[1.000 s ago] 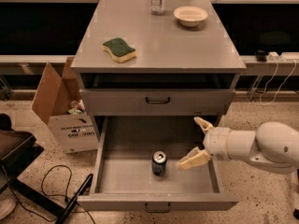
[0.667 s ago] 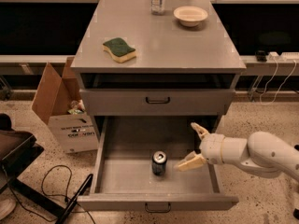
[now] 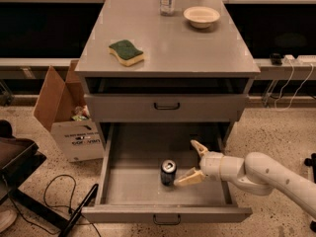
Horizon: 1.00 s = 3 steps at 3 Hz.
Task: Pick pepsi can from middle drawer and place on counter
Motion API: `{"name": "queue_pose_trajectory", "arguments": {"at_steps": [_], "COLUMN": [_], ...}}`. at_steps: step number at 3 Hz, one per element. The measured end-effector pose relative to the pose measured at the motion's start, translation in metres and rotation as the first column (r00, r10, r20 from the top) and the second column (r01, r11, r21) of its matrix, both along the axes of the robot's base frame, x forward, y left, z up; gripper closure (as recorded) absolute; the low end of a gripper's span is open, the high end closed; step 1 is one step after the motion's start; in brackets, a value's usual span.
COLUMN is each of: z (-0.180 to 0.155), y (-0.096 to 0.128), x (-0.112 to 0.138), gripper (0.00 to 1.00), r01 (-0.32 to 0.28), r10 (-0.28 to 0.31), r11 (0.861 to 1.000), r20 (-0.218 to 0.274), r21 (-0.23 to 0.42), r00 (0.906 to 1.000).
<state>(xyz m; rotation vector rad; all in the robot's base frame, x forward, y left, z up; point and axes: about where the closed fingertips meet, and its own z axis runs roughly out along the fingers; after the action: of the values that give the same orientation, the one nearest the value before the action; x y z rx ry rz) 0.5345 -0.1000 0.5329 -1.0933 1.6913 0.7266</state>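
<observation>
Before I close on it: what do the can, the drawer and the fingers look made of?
Pepsi can: thin metal, dark blue coat, shiny silver top. Middle drawer: painted sheet metal, judging by its flat matte grey panels. The gripper, open beside the can inside the drawer, has cream fingers with a dull look, likely plastic or rubber.

The gripper (image 3: 193,163), cream-tan fingers spread on a white arm (image 3: 266,173), sits in the grey drawer (image 3: 128,214). Just left of it, the can (image 3: 168,172) is dark blue with a silver top. Well beyond it, the matte grey counter (image 3: 187,53) carries a green-over-yellow sponge (image 3: 126,52) and a cream bowl (image 3: 201,17).
</observation>
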Motion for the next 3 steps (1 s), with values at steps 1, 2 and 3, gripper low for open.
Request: {"name": "queue_pose_trajectory", "arguments": {"at_steps": [1, 2, 3], "z": [-0.005, -0.027, -0.058], "y": [0.008, 0.029, 0.036], "x": [0.002, 0.016, 0.025], "gripper": [0.00, 0.00, 0.00], "r01": [-0.021, -0.067, -0.094], "r10": [0.021, 0.066, 0.090], "r11": [1.000, 0.998, 0.994], "r20": [0.001, 0.048, 0.085], "r21": [-0.015, 0.014, 0.047], "r00": [0.9998, 0.9967, 0.9923]}}
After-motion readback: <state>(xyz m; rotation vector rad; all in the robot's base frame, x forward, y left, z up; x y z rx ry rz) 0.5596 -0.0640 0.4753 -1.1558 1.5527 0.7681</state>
